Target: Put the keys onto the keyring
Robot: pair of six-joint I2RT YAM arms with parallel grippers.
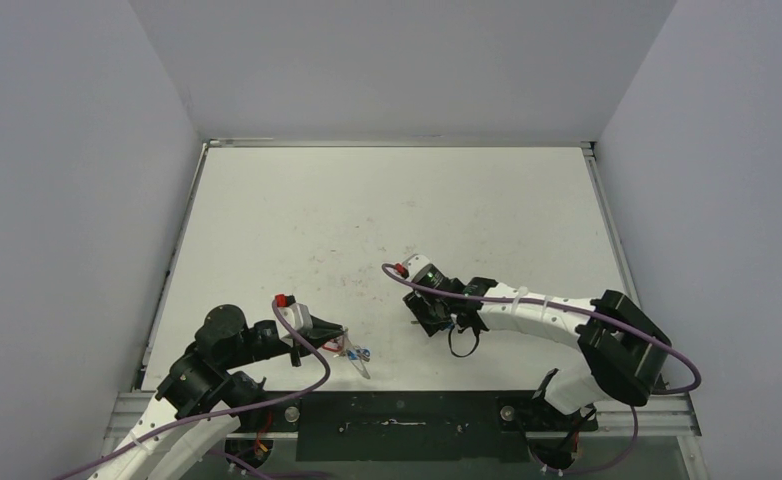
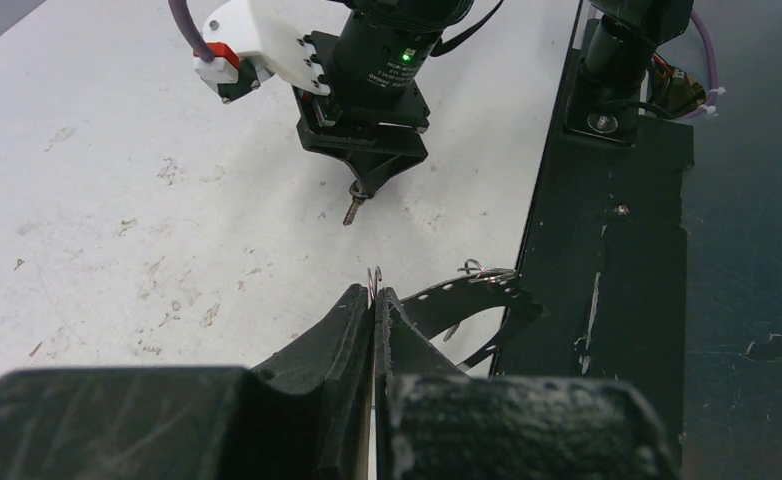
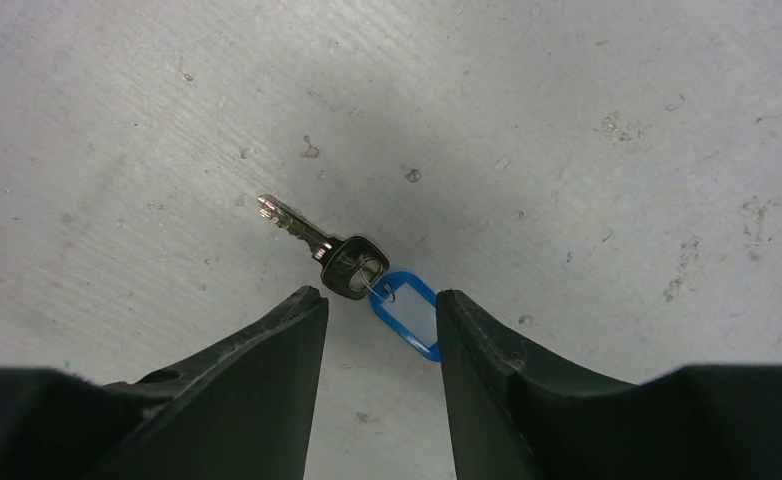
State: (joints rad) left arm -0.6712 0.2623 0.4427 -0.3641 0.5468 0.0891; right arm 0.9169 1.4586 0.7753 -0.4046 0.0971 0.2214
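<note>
Since the key [image 3: 297, 228] looked light and slippery, its blue tag [image 3: 408, 318] was favoured; right gripper [image 3: 379, 297] was seen half-open astride it, left gripper [image 2: 374, 298] clamped onto keyring [image 2: 373, 280].

A robotics lab test cell: scuffed white table [image 1: 387, 220] boxed in by plain grey walls [image 1: 67, 200].

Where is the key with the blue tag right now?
In the right wrist view, the blue-tagged key lies on the white table, between the parted fingers of the right gripper, blade pointing up-left.
</note>
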